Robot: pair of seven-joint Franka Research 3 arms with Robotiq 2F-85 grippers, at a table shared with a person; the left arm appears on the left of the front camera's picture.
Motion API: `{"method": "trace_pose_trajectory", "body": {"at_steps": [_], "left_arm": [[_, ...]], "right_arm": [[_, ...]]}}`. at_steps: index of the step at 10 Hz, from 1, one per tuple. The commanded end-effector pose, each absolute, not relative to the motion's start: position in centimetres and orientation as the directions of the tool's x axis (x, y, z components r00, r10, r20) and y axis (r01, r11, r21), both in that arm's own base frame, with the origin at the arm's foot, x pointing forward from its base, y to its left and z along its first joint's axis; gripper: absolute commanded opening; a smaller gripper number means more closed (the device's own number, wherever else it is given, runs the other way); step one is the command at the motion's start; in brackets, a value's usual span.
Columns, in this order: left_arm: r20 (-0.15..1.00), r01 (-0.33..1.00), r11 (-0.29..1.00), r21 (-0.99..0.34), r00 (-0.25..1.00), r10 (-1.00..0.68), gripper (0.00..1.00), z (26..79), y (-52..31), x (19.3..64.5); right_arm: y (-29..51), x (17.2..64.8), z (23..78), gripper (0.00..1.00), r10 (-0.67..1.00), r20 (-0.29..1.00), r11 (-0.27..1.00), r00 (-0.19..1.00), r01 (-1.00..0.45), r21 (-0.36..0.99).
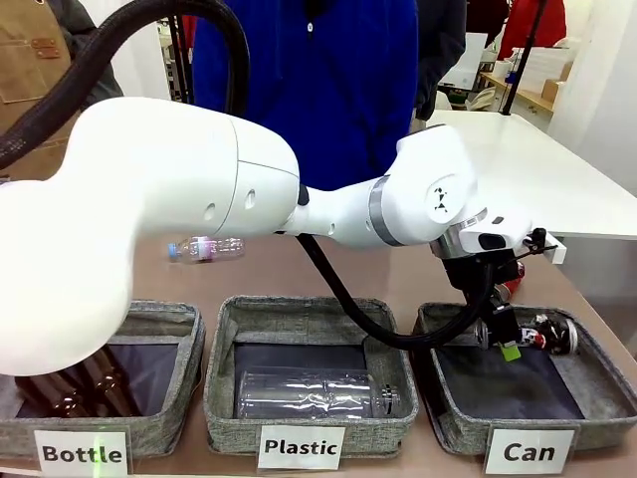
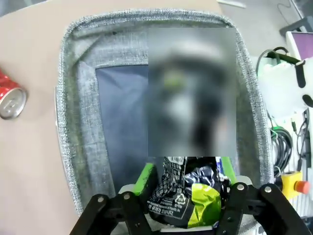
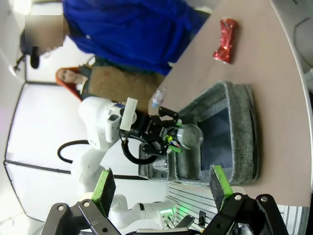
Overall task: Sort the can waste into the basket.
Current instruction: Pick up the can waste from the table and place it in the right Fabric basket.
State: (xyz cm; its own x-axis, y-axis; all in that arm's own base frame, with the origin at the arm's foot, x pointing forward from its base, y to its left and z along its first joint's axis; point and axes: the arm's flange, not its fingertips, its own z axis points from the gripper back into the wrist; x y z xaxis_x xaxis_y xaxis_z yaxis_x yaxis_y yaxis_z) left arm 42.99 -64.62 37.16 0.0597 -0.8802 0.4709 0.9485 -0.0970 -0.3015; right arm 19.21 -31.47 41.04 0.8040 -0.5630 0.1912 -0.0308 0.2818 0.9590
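Table [image 1: 398,274], front right corner: left gripper [image 2: 185,176] pinches the black can [image 2: 188,196] between its fingers above the basket [image 1: 597,370] (labelled "Can"), close to its far rim. Right gripper [image 3: 161,181] fingers spread. Red can [image 3: 226,34] lies on the table outside. Risk: releasing this near the rim could spill the can outside.

1. A grey basket labelled "Bottle" [image 1: 159,324] holds brown glass bottles [image 1: 95,388].
2. Beside it, the "Plastic" basket [image 1: 224,339] holds a clear bottle [image 1: 309,390] lying on its side.
3. A small clear bottle [image 1: 206,248] lies on the tan table [image 1: 269,279].
4. A person in a blue top [image 1: 318,90] stands at the far side.
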Motion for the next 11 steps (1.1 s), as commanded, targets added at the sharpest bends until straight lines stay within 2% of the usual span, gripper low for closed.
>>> {"method": "trace_pose_trajectory", "body": {"at_steps": [1, 6, 9, 11], "left_arm": [[0.489, 0.952, -0.105, -0.289, 0.053, -0.871, 1.00, 38.0, -64.2, 42.4], [0.538, 0.950, -0.094, -0.298, 0.086, -0.838, 1.00, 40.0, -62.4, 42.8], [0.524, 0.929, 0.006, -0.369, 0.213, -0.824, 1.00, 44.3, -56.9, 43.9], [0.532, 0.865, 0.064, -0.497, 0.362, -0.766, 1.00, 48.7, -49.5, 43.4]], "right_arm": [[-31.6, 19.3, 41.5, 1.00, -0.554, 0.182, 0.284, 0.812, -0.021, 0.958], [-31.6, 19.3, 41.5, 1.00, -0.554, 0.182, 0.284, 0.812, -0.021, 0.958], [-29.4, 21.0, 41.8, 1.00, -0.516, 0.204, 0.303, 0.832, -0.046, 0.952], [-25.3, 25.1, 42.2, 1.00, -0.439, 0.174, 0.361, 0.882, -0.004, 0.933]]}}
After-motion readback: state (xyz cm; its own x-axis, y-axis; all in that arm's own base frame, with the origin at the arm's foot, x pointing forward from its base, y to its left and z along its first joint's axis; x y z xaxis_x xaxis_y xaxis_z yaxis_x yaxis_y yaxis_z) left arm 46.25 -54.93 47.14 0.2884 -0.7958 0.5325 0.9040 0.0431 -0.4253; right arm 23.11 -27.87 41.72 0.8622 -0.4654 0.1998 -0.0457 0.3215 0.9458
